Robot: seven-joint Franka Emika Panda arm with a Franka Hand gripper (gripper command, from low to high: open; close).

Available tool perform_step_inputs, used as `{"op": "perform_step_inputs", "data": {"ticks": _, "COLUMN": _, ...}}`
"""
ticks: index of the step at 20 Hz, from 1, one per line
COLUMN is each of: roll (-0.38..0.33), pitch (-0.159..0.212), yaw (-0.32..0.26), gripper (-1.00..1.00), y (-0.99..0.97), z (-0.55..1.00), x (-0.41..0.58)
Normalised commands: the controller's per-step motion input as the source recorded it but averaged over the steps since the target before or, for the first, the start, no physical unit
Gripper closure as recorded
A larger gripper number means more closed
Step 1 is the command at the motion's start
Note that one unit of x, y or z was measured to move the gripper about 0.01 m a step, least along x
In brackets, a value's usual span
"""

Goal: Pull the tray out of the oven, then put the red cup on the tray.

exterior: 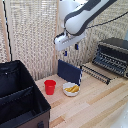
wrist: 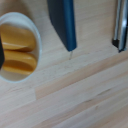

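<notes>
Tool (exterior: 70,48) hangs in the air above the back of the counter (exterior: 95,105), well clear of everything, two short dark fingertips (exterior: 76,47) pointing down with a wide gap between them and nothing in it. Directly under it stands the upright dark blue panel (exterior: 68,71), roughly square-on to the exterior camera. Wrist view looks straight down: panel seen edge-on as a thin dark blue blade (wrist: 65,25), white bowl (wrist: 17,47) with yellow pieces to one side of it, a dark metal bar (wrist: 120,25) to the other, bare pale wood in between. In the exterior view the bowl (exterior: 71,89) sits just in front of the panel. Red cup (exterior: 50,87) stands upright on the counter just beside the bowl, toward the exterior view's left, not touching it. Glass door hangs open at the front of the oven (exterior: 114,55) at the exterior view's right, bars visible, front edge reaching toward the panel, nothing on it. Large black fabric-sided box (exterior: 20,97) fills the exterior view's lower left, open top, near the cup.
</notes>
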Motion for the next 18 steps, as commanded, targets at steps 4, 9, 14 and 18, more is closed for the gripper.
{"op": "perform_step_inputs", "data": {"ticks": 4, "roll": -0.365, "pitch": -0.045, "yaw": 0.055, "gripper": -1.00, "y": -0.41, "z": 0.00, "x": -0.138}}
{"op": "perform_step_inputs", "data": {"ticks": 9, "roll": -0.311, "pitch": -0.037, "yaw": 0.074, "gripper": -1.00, "y": -0.53, "z": -0.03, "x": -0.015}}
{"op": "perform_step_inputs", "data": {"ticks": 14, "roll": -0.285, "pitch": -0.016, "yaw": 0.076, "gripper": -1.00, "y": -0.57, "z": -0.06, "x": 0.000}}
{"op": "perform_step_inputs", "data": {"ticks": 18, "roll": -0.261, "pitch": -0.003, "yaw": 0.078, "gripper": -1.00, "y": -0.59, "z": -0.04, "x": 0.000}}
